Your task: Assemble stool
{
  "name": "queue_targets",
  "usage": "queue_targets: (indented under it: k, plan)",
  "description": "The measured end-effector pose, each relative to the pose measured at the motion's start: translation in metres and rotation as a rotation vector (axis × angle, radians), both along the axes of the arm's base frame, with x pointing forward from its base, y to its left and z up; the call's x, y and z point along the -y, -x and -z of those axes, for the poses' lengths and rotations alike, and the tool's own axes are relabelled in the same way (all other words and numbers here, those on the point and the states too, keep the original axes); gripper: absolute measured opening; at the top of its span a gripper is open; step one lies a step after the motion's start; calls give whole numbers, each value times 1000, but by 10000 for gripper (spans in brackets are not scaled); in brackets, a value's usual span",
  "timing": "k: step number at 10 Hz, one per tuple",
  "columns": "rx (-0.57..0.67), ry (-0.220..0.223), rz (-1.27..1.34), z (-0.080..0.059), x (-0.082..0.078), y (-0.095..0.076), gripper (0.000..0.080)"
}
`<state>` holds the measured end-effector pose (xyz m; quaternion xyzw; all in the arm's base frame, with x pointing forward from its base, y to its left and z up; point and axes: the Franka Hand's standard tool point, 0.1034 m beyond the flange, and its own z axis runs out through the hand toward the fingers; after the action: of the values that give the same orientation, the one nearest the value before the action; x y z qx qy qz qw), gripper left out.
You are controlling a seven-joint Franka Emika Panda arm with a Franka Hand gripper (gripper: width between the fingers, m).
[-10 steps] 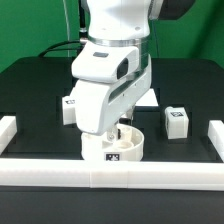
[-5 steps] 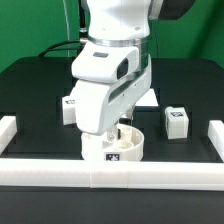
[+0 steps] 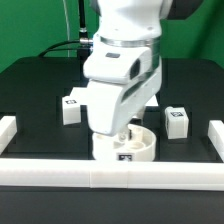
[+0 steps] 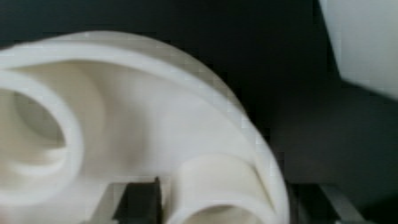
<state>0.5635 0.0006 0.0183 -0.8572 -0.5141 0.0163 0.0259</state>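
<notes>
From my station I see the pincer [image 4: 221, 205] closed on the rim of the round white seat [image 4: 221, 178], which is clamped between its two dark pads [image 4: 128, 205]. In the exterior view the arm stands low over the round seat [image 3: 146, 148]. The seat rests on the black bench [image 3: 35, 90] just behind the front bar [image 3: 60, 177]. A leg [image 3: 72, 108] stands at the exterior view's left of the arm and another leg [image 3: 177, 121] at its right, both apart from the seat.
</notes>
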Motion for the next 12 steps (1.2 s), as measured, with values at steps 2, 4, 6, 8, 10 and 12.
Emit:
queue_targets:
  k: [2, 4, 6, 8, 10, 12]
  plan:
    - [0, -1, -8, -1, -19, -9, 320]
    - [2, -3, -26, -2, -40, -16, 320]
    - [5, -6, -47, 0, -57, -24, 320]
    - [9, -7, -48, 0, -71, -27, 320]
    - [0, -5, -52, 0, -79, -29, 321]
    - [-5, -5, -40, -1, -84, -29, 321]
